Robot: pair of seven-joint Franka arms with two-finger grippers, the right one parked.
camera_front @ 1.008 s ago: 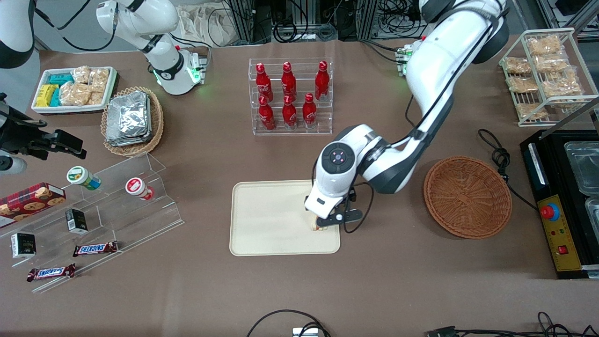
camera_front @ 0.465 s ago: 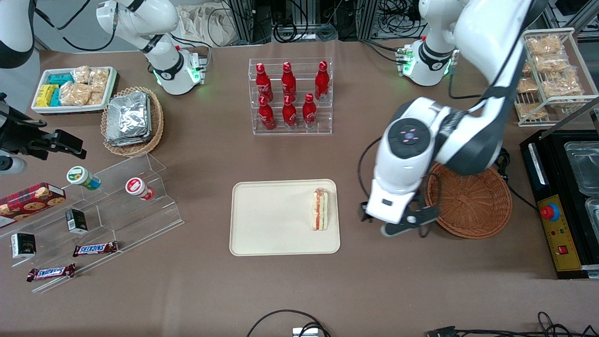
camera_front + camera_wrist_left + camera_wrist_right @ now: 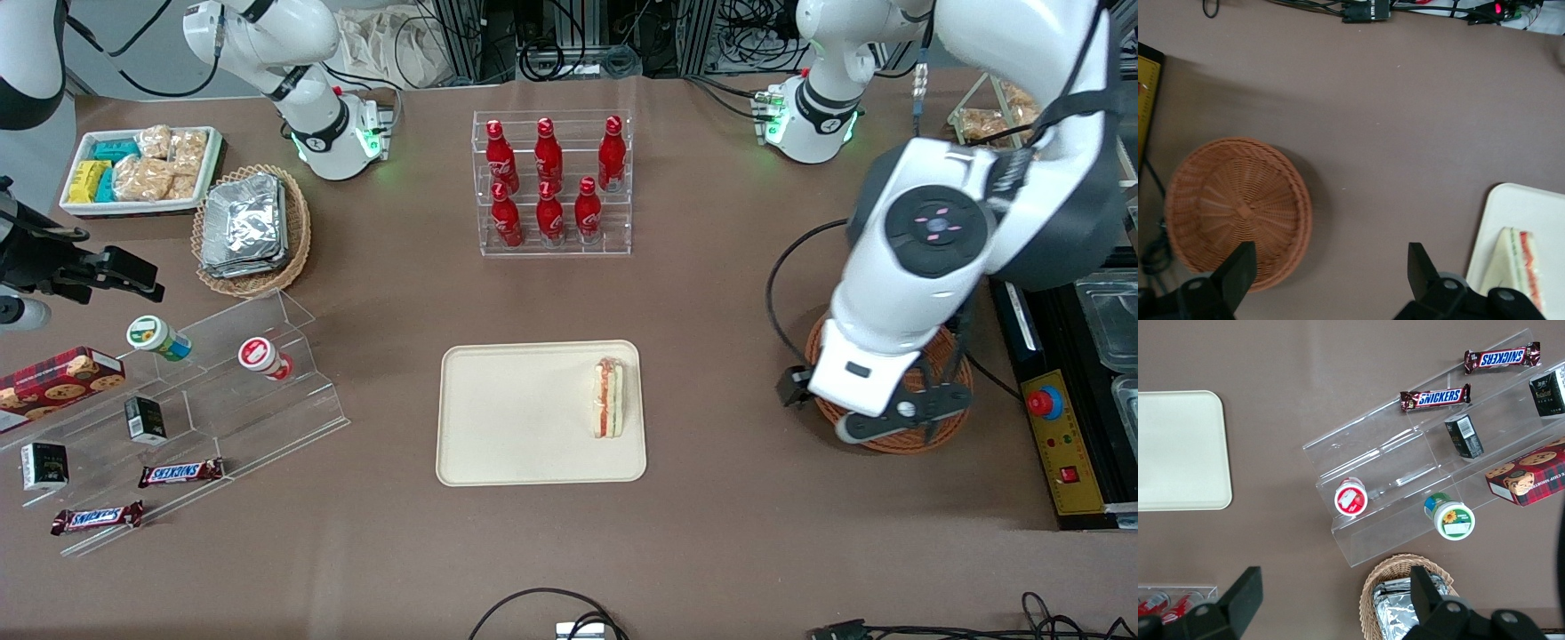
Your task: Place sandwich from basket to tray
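The sandwich (image 3: 608, 397) lies on the cream tray (image 3: 498, 418), near the tray edge closest to the basket, with its red-orange filling showing. It also shows in the left wrist view (image 3: 1515, 267), on the tray (image 3: 1531, 213). The round brown wicker basket (image 3: 902, 444) is mostly covered by my arm in the front view. The left wrist view shows it empty (image 3: 1238, 210). My left gripper (image 3: 902, 418) hangs high above the basket's tray-side rim, apart from the sandwich. It is open and empty (image 3: 1329, 267), with the fingers wide apart.
A clear rack of red bottles (image 3: 551, 182) stands farther from the front camera than the tray. A black machine with a red button (image 3: 1049, 404) sits beside the basket. A clear stepped shelf with snacks (image 3: 178, 400), a foil-packet basket (image 3: 252, 229) and a white bin (image 3: 142, 169) lie toward the parked arm's end.
My gripper stayed open, rose and swung toward the working arm's end, to above the basket. The sandwich stays on the tray.
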